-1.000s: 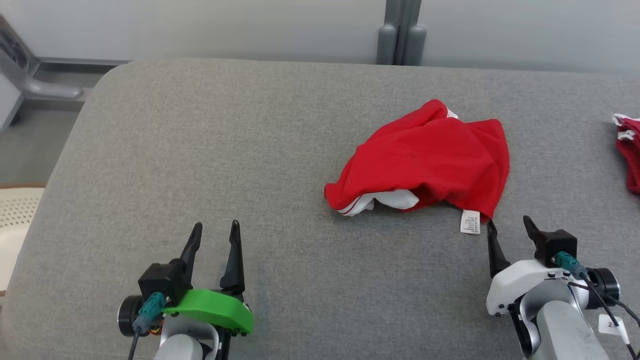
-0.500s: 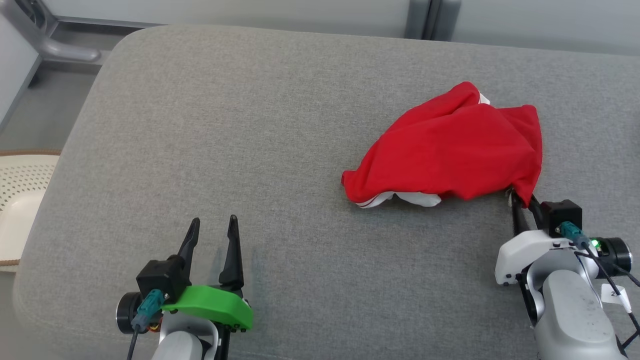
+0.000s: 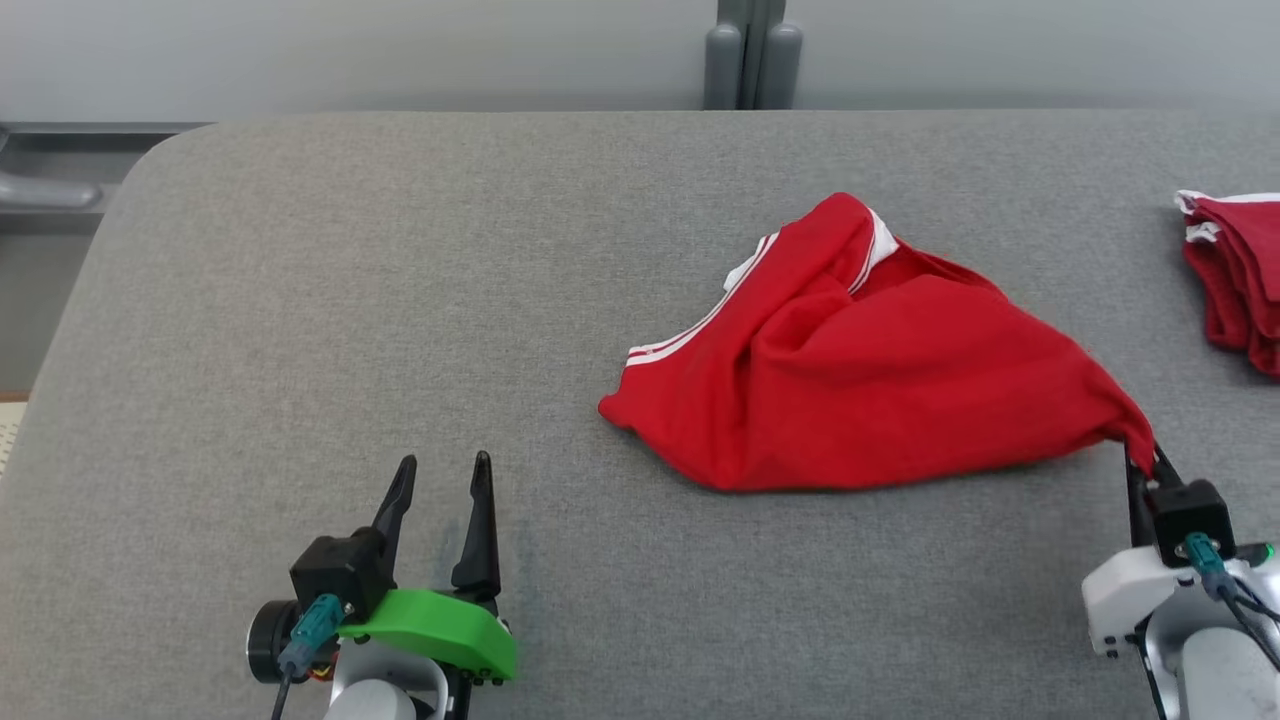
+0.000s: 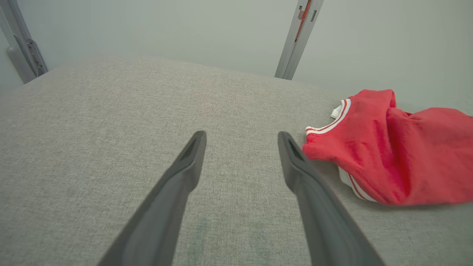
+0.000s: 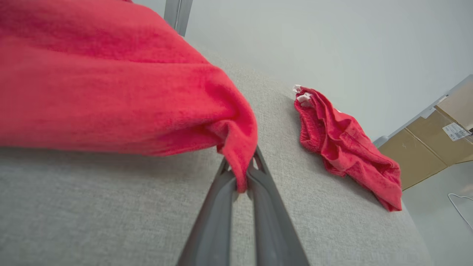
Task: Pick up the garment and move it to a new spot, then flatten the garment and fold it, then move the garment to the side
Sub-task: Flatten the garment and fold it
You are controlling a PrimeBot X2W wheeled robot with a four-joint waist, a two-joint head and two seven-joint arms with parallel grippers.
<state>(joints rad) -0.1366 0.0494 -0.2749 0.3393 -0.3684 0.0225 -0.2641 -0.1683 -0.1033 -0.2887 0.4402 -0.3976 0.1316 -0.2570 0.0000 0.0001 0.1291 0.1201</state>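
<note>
The garment (image 3: 860, 390) is red with white striped trim and lies crumpled on the grey padded table (image 3: 400, 300), right of centre. My right gripper (image 3: 1143, 458) is shut on the garment's right corner, which is pulled out into a point. In the right wrist view the fabric (image 5: 122, 85) is pinched between the two fingertips (image 5: 241, 170). My left gripper (image 3: 440, 480) stands open at the lower left, well clear of the cloth. The left wrist view has the garment (image 4: 391, 147) just to the right of the open left gripper (image 4: 242, 138).
A second red garment (image 3: 1235, 270) lies bunched at the table's right edge, also seen as a red garment (image 5: 343, 144) in the right wrist view. A cardboard box (image 5: 425, 147) stands beyond that edge. A grey post (image 3: 750, 60) rises behind the table.
My right gripper closed on the garment's right corner and drew it out to the right, stretching the cloth and turning up its striped trim. The head camera shifted. The left arm stayed put.
</note>
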